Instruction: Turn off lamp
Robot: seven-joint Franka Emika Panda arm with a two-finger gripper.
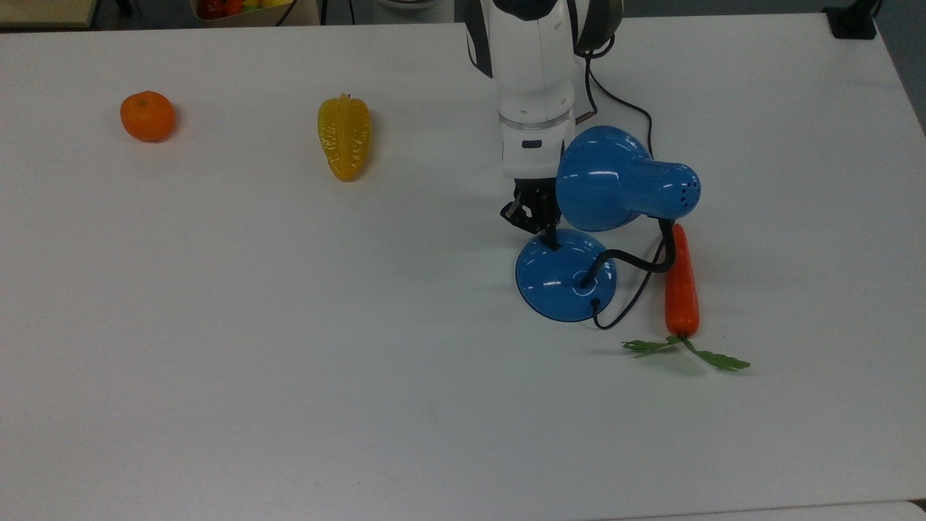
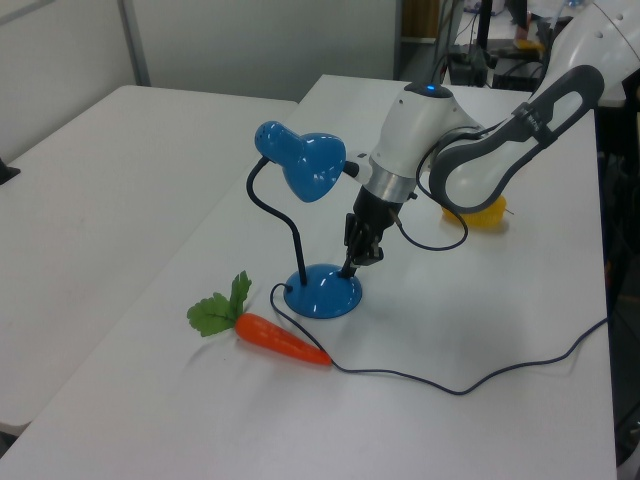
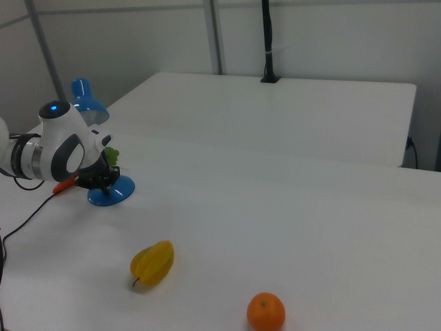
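Note:
The glossy blue lamp stands on the white table, its cone shade (image 1: 608,181) held on a black gooseneck above the round domed base (image 1: 561,282). No light comes from the shade, and the table under it is evenly lit. My gripper (image 1: 551,239) points down with its dark fingers shut together, the tip touching the far rim of the base where the switch sits. The left view has the gripper (image 2: 349,268) at the base (image 2: 325,293) under the shade (image 2: 305,165). In the right view the arm partly covers the base (image 3: 110,195).
An orange carrot (image 1: 681,286) with green leaves lies just past the lamp on the top view's right, beside the black cord (image 2: 450,385). A yellow starfruit (image 1: 344,136) and an orange (image 1: 147,116) lie far off on the top view's left.

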